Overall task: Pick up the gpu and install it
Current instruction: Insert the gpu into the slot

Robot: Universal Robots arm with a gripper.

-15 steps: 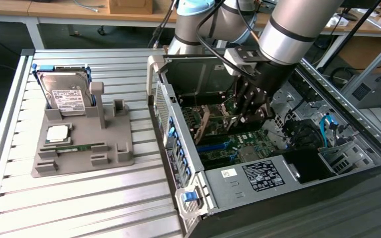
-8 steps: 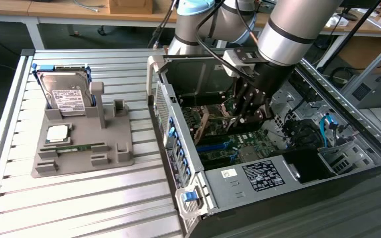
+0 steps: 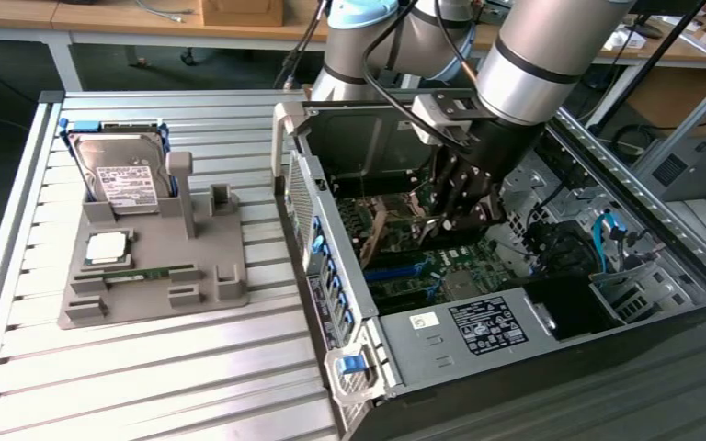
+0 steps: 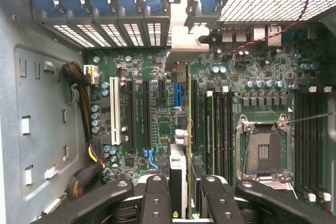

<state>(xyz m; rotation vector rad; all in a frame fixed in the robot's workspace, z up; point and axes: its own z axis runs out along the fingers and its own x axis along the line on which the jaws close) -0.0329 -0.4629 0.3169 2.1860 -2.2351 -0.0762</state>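
Black two-fingered gripper [image 4: 181,195] on a silver robot arm clamped on the thin dark gpu card [image 4: 179,129] with its silver bracket, held edge-on over the green motherboard [image 4: 152,124] inside the open grey computer case [image 3: 366,367], case label text illegible

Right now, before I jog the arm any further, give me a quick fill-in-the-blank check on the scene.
1. The gripper is inside the open computer ____.
2. It is shut on the ____, held edge-on above the motherboard.
3. On the gray holder outside, the ____ stands upright.
Missing words: case; gpu; hard drive.
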